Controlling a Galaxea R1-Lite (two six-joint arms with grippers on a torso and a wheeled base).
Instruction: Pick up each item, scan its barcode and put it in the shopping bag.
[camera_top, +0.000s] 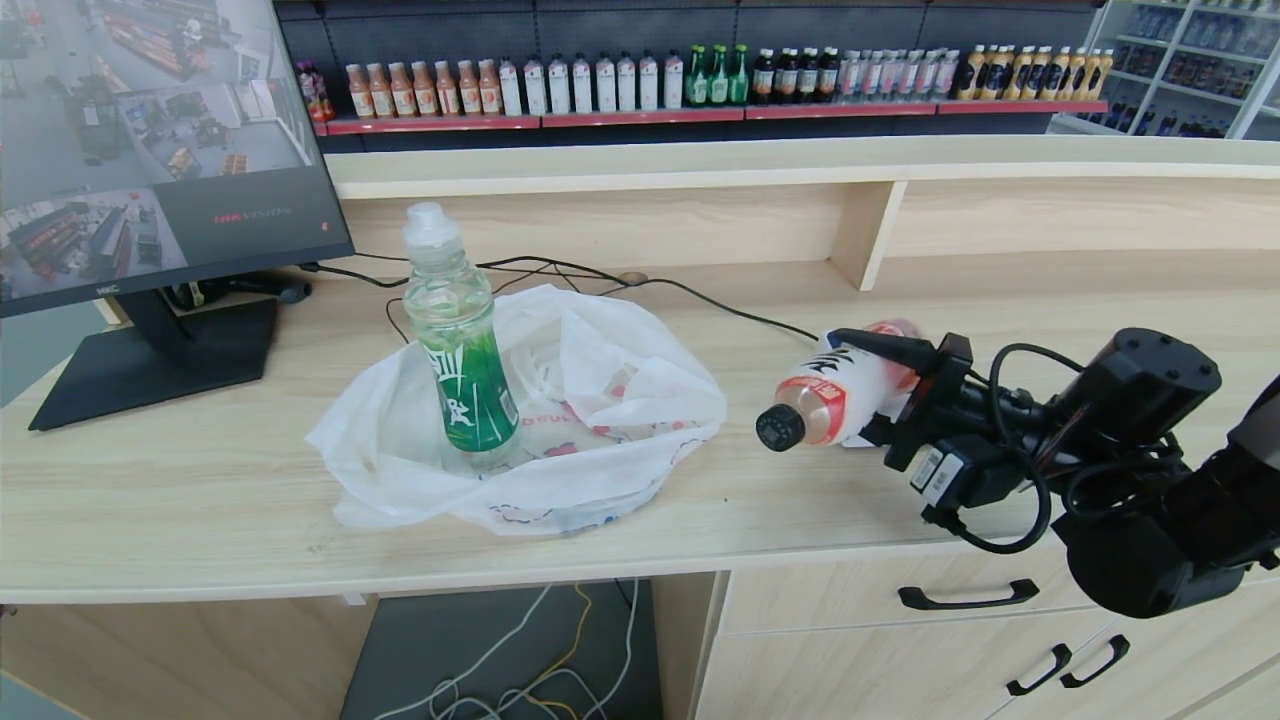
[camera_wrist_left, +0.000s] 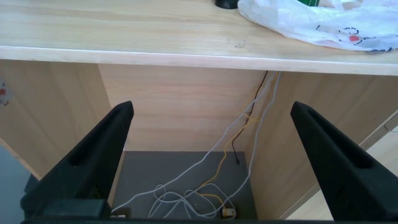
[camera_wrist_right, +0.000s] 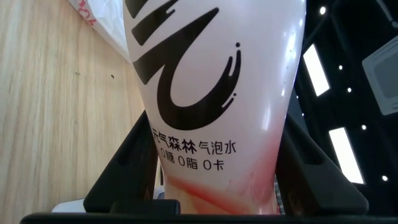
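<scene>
Pink bottle (camera_top: 815, 395) sits clamped sideways in the right pincer (camera_top: 865, 390), just beside the shopping bag (camera_top: 640, 370) where the green bottle (camera_top: 465, 370) already stands: one bagged, this one to go, left pincer (camera_wrist_left: 211, 112) gaping apart.

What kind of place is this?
Probably a shop checkout: rows of drink bottles line the shelf behind, a shopping bag sits on the wooden counter, and a monitor shows security-camera views.

Shop checkout: wooden counter (camera_top: 900, 300), drink-stocked shelves (camera_top: 700, 85) behind, surveillance monitor (camera_top: 150, 140), shopping bag (camera_top: 600, 420).
</scene>
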